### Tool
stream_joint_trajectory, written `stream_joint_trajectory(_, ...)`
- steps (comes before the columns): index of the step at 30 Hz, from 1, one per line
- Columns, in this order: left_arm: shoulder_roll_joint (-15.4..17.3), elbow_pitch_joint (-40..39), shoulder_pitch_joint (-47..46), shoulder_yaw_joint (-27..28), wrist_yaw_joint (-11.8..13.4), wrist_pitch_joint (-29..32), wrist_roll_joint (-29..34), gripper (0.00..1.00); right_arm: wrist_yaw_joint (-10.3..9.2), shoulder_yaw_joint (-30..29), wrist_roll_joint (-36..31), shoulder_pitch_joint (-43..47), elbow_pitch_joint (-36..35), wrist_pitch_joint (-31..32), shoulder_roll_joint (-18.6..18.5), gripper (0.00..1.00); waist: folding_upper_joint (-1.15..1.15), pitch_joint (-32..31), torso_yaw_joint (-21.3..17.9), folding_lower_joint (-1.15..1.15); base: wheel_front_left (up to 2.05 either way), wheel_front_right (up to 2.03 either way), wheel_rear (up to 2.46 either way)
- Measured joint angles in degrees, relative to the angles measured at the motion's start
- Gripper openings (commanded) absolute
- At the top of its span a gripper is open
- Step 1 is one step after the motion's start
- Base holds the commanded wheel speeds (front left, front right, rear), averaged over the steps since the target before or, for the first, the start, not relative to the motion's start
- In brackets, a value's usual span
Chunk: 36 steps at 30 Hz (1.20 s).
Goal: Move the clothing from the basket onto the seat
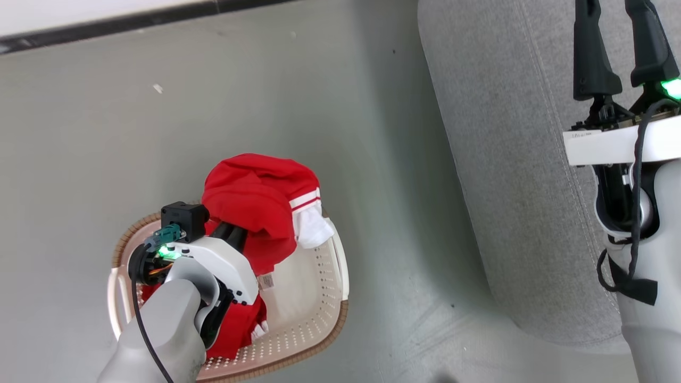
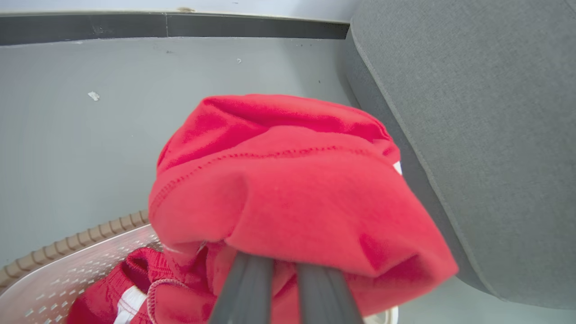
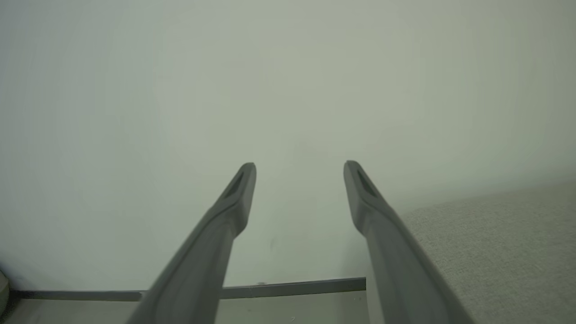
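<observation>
A: Where is the clothing?
B: A red garment with white stripes and trim is bunched over the left gripper, raised above the far end of the laundry basket. A second red garment with a white stripe lies inside the basket, partly under that arm.
A: And the pincers?
B: The left gripper's fingers are pressed together, pinching the raised garment, with their tips hidden in the fabric. The right gripper is spread wide with nothing between its fingers, above the grey seat.
A: Basket and seat?
B: The basket stands on the grey floor, near the seat's left side but not touching it
</observation>
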Motion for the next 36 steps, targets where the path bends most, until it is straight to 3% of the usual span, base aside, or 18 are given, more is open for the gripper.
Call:
stream_joint_trajectory(20, 0.55, -15.37, 3.07, 0.07, 0.00, -0.48, -3.22, 0.00, 0.00, 1.60, 1.10, 9.61, 3.31, 0.00, -2.02, 1.00, 0.00, -13.48, 4.85, 0.00, 0.00, 0.00, 0.00)
stream_joint_trajectory(36, 1.98, -18.03, 2.54, -0.58, 0.00, 0.23, -3.75, 0.00, 0.00, 6.84, 2.63, 16.72, 4.67, 0.00, -3.02, 1.00, 0.00, -22.13, 6.81, 0.00, 0.00, 0.00, 0.00)
